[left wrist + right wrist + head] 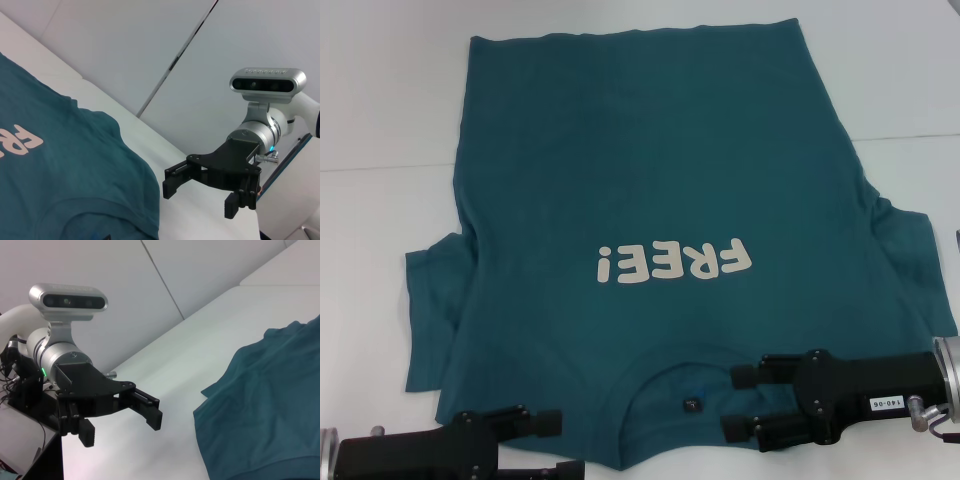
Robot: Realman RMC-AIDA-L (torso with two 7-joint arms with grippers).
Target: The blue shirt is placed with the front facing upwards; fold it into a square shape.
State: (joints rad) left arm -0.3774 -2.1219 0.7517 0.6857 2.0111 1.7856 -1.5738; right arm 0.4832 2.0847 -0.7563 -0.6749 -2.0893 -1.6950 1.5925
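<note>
In the head view the blue shirt (650, 230) lies spread flat, front up, over most of the white table (380, 120). Its collar sits at the bottom centre of the frame and its hem runs along the top, so the long axis goes from bottom to top (the "FREE!" lettering reads upside down from here). One sleeve reaches toward the left edge, the other toward the right. The right gripper (740, 402) comes in from the lower right and hovers over the shoulder just right of the collar, its jaws spread wide with nothing between them. The left gripper (558, 424) sits at the bottom left, at the shirt's near edge left of the collar; its fingers are cut off by the frame edge, so I cannot tell their spacing from here.

The left wrist view shows the shirt filling the lower left of the frame and, in the lower right, the right gripper with both fingers apart, holding nothing.

The right wrist view shows the shirt in the lower right and the left gripper (125, 416) in the lower left, off the cloth, jaws parted and empty.

The right gripper looks nearer to the fabric; both face inward toward the collar, across the shirt's long axis.
</note>
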